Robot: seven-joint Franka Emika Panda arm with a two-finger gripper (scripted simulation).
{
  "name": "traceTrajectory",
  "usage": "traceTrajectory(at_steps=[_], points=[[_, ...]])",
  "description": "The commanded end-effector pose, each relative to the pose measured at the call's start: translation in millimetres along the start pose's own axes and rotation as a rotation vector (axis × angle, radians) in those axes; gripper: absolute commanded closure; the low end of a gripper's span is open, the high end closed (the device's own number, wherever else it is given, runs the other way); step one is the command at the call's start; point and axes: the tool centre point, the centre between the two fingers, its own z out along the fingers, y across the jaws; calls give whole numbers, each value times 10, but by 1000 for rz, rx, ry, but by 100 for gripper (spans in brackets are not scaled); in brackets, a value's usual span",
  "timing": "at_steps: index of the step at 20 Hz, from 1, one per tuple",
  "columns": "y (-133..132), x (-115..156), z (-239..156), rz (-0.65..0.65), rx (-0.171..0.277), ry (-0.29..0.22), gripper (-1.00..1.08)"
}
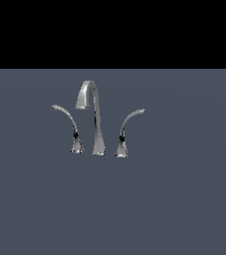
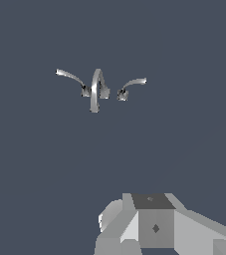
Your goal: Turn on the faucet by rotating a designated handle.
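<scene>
**Chrome faucet stands alone, arm well back from it**

Chrome gleams on the faucet (image 1: 95, 119), which sits a little above the middle of the exterior view on a flat slate-grey floor (image 1: 184, 209). Its tall gooseneck spout (image 1: 90, 94) rises between two shorter curved levers. The handle (image 1: 68, 124) stands at the exterior view's left of the spout, its thin tip arching out toward the left edge of the frame. The other lever (image 1: 125, 130) mirrors it on the exterior view's right, with a wider base. In the wrist view the set appears small in the upper half, and part of the grey arm body (image 2: 154, 224) fills the lower edge, well apart from the handle. The gripper's fingers are not in sight, so whether they are spread or pressed together cannot be told
</scene>
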Motion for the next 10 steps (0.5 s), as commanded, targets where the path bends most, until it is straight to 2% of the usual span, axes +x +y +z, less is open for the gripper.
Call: traceTrajectory(at_steps=[1,10], points=[[0,0,0,0,0,0,108],[58,-30,-6,41,-28,-8,108]])
